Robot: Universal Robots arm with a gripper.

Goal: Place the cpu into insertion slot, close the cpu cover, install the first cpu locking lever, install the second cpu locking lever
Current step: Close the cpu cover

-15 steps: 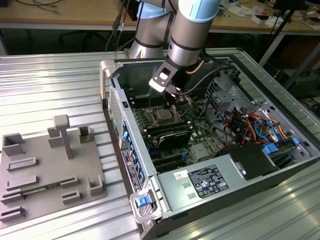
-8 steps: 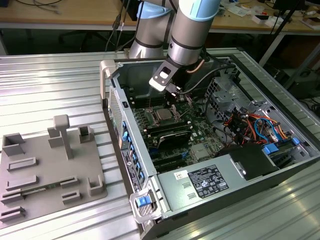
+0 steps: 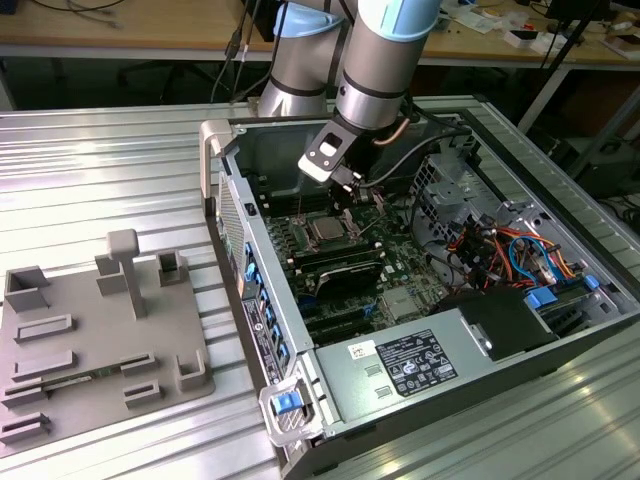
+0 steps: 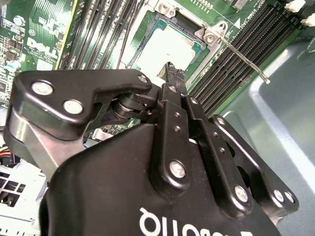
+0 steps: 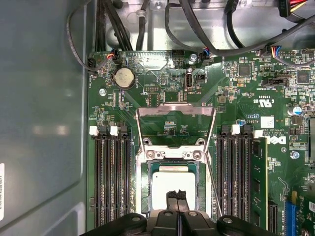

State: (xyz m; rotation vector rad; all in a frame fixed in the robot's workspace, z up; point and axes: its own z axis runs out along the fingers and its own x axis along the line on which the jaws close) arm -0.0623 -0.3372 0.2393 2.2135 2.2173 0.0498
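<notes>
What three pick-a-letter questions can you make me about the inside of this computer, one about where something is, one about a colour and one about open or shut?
1. Where is the cpu?
A. in the insertion slot
B. on top of the cpu cover
C. at the motherboard's edge

2. What colour is the motherboard?
A. red
B. green
C. white

3. How is the cpu cover?
A. shut over the cpu
B. open, swung back off the slot
C. missing

Answers:
1. A, the silver-grey chip sits inside the slot's rim, close to the gripper.
2. B, the board is green all around the slot.
3. B, its frame stands clear beside the slot and leaves the cpu uncovered.
</notes>
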